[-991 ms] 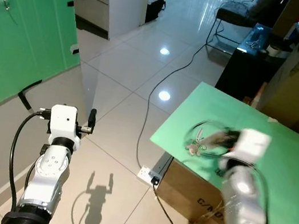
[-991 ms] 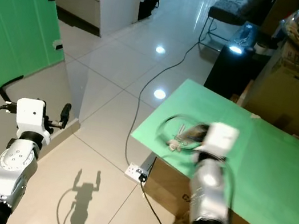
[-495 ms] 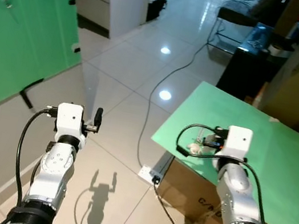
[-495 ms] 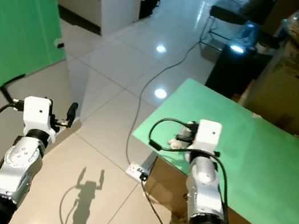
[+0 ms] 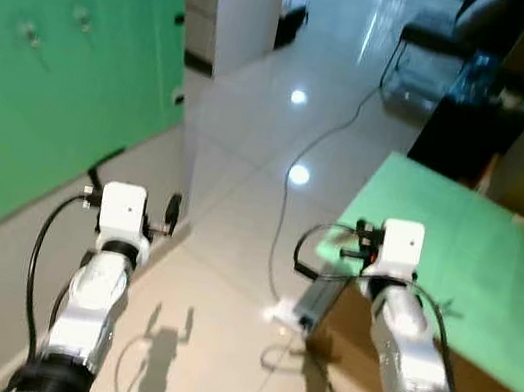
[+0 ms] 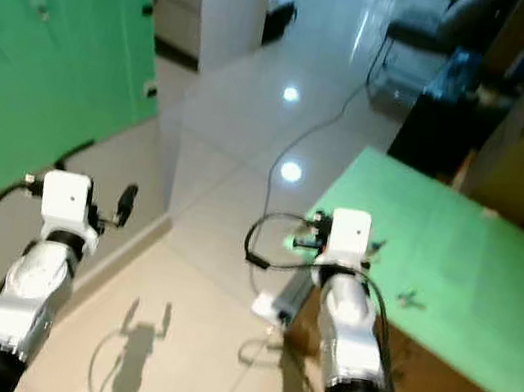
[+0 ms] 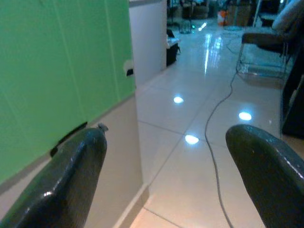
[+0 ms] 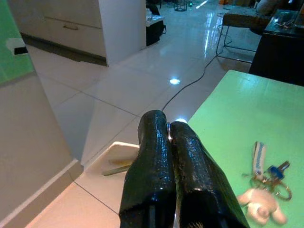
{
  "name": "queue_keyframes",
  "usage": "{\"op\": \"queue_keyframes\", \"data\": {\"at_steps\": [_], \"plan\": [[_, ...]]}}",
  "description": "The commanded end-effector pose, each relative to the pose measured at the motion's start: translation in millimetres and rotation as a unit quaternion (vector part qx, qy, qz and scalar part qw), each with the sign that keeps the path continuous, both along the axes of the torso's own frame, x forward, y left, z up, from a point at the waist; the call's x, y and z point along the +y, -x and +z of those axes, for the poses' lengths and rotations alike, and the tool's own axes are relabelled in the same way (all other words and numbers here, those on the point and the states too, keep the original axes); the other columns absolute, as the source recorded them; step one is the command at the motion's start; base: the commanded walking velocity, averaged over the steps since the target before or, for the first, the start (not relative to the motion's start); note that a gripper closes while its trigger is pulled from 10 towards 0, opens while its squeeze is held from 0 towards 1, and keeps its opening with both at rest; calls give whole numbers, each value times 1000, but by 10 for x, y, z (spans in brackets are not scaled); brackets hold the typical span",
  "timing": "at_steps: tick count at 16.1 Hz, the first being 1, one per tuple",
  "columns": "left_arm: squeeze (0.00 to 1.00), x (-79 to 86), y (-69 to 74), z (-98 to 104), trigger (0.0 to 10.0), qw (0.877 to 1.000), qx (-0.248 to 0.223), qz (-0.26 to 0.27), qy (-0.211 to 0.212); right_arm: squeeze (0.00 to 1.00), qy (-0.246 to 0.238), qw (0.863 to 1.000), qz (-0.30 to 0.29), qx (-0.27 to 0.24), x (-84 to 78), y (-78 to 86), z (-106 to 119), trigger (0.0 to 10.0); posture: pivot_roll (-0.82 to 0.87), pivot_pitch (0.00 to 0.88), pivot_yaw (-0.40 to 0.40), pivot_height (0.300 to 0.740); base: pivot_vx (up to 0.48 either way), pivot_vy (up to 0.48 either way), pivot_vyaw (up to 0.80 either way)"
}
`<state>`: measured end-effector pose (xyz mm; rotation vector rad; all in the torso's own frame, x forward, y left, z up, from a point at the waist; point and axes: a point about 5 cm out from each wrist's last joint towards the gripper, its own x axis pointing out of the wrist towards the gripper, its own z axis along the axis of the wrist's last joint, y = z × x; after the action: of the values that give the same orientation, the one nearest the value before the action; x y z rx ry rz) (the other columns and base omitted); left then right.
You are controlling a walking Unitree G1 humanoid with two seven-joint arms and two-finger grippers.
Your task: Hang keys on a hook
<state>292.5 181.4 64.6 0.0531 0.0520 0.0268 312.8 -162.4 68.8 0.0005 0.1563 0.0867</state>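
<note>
Keys (image 8: 266, 187) lie loose on the green table (image 8: 223, 118): light, floppy, apt to swing; best pinched at the ring. My right gripper (image 8: 168, 135) is pressed together on nothing; my left gripper (image 7: 166, 161) is spread.

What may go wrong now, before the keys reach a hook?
1. The right claw is shut, while keys lie on the green table: it may leave without them.
2. A cable lies on the floor between the table and the hooks: a possible trip hazard.
</note>
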Motion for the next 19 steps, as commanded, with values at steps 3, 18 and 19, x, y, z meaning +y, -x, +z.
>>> {"op": "queue_keyframes", "data": {"at_steps": [3,18,19], "plan": [[0,-78,24,-17,10000,1000,3,-12,3,0,0,1000,-4,-3,-67,23,-8,10000,-48,0,-1,740,0,0,0],[0,-43,24,-45,10000,999,19,20,-33,0,29,998,50,-31,50,-53,81,10000,-27,0,-8,740,0,-418,49],[0,-44,18,-38,10000,999,18,20,-34,0,25,998,50,-33,55,-52,84,10000,-27,0,-8,740,0,0,663]]}}
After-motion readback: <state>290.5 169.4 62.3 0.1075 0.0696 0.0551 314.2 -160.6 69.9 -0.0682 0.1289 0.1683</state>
